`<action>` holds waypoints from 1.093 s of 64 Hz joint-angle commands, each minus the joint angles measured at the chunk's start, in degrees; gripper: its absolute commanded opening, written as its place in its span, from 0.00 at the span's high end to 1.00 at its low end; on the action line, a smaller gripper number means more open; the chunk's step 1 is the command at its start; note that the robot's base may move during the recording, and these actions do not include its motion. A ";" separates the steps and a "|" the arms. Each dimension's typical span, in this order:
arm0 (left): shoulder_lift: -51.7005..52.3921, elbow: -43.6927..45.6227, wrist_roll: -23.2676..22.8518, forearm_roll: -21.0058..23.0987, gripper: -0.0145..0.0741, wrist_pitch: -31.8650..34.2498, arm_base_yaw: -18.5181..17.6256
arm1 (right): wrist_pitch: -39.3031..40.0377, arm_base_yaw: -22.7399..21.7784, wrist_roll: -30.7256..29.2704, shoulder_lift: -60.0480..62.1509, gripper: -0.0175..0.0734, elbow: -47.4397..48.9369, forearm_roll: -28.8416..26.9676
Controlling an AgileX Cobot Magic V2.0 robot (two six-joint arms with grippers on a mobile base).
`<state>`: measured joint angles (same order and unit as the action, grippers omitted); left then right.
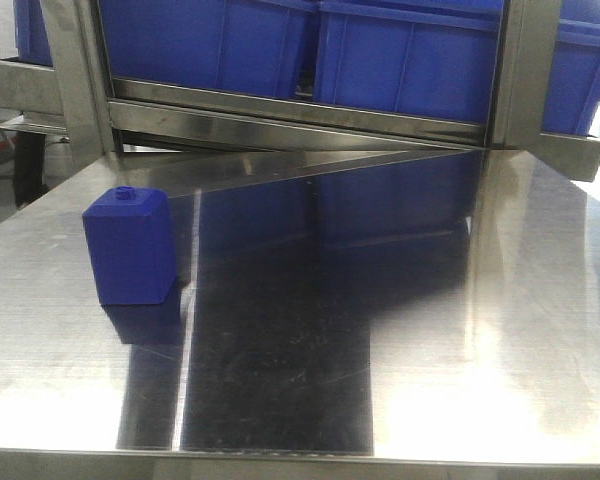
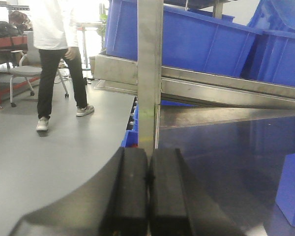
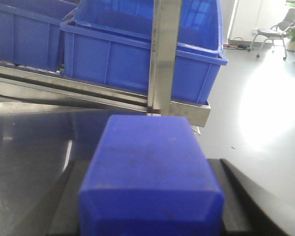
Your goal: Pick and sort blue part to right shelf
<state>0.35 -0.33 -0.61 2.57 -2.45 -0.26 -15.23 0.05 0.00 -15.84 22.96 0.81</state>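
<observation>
Starting on the left: seeing the left gripper (image 2: 148,164) pinched tight on nothing, hovering about over the table's left edge, with a person (image 2: 54,54) walking on the floor well beyond it, so not fretting much about that side. Moving along, spotting the squat blue block (image 1: 128,250) with the little round knob standing upright near the left side of the steel table (image 1: 410,330). Not the piece being sorted, so watching out for mixing the two up. Getting to the right now: looking at the right gripper (image 3: 148,172) clamping the blue part (image 3: 150,142) between its dark pads (image 3: 238,196), out of the front view and pointing at the rack. Only seeing the flat end, so not managing to tell where the cap is facing. Worrying mostly about the steel post (image 3: 164,54) sitting dead ahead of the part: pushing straight forward probably meaning banging into it and twisting the part in the grip. Also eyeing the shelf rail (image 3: 88,93) and the lip of the blue bin (image 3: 196,64) behind the post, and guessing at clipping either one by coming in too low. Thinking too about those smooth sides sliding between the pads during a quick swing, ending in dropping the thing on the table or off toward the floor on the right. Leaning toward going up and around the post, slowly.
</observation>
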 commanded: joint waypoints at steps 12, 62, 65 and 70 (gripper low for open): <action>1.06 -0.21 -0.22 -0.34 0.68 4.16 -0.36 | 5.49 -0.36 -0.43 -0.38 0.34 1.67 -0.07; -26.20 23.69 -0.22 -1.96 0.28 -10.21 -11.46 | 5.49 -0.36 -0.43 -0.38 0.34 1.67 -0.07; -28.22 24.43 -0.22 -1.96 0.18 -10.21 -12.93 | 5.49 -0.36 -0.43 -0.38 0.34 1.67 -0.07; -32.68 26.23 -0.22 -1.96 0.09 -10.43 -15.17 | 5.49 -0.36 -0.43 -0.38 0.34 1.67 -0.07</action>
<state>-28.09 22.20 -0.61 0.85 -16.98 -13.06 -15.23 0.05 0.00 -15.84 22.82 0.70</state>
